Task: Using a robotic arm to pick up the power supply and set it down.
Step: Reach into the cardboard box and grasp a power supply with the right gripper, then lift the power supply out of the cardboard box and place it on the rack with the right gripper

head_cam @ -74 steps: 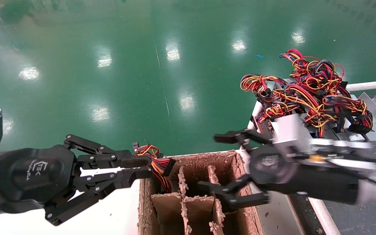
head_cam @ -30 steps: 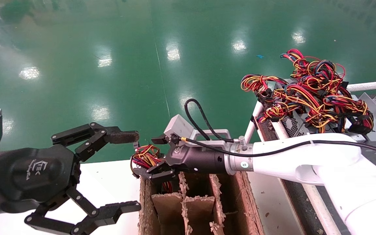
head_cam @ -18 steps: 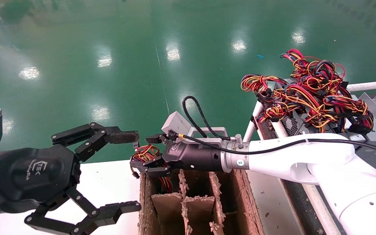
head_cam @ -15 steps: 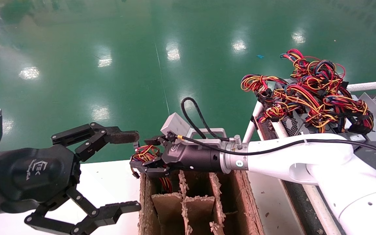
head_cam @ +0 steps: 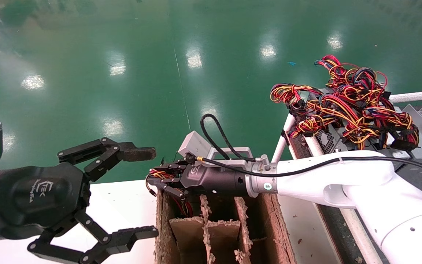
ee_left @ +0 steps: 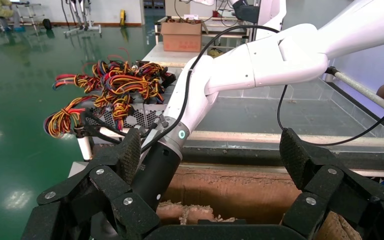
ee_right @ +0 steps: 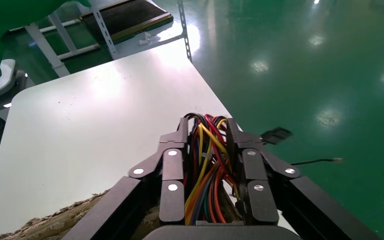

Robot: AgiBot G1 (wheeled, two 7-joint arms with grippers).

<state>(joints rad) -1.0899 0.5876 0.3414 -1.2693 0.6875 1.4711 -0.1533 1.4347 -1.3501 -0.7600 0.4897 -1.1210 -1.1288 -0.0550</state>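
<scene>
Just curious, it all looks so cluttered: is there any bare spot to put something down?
Yes: the white tabletop left of the cardboard box is bare, under the open left gripper. Crowded: the box's far-left cell, where the right gripper clamps a wire bundle, and the wire pile.

Bright overhead glare on green floor (head_cam: 196, 73)

Wire bundle (head_cam: 161, 175) above divided box (head_cam: 266, 205).
</scene>
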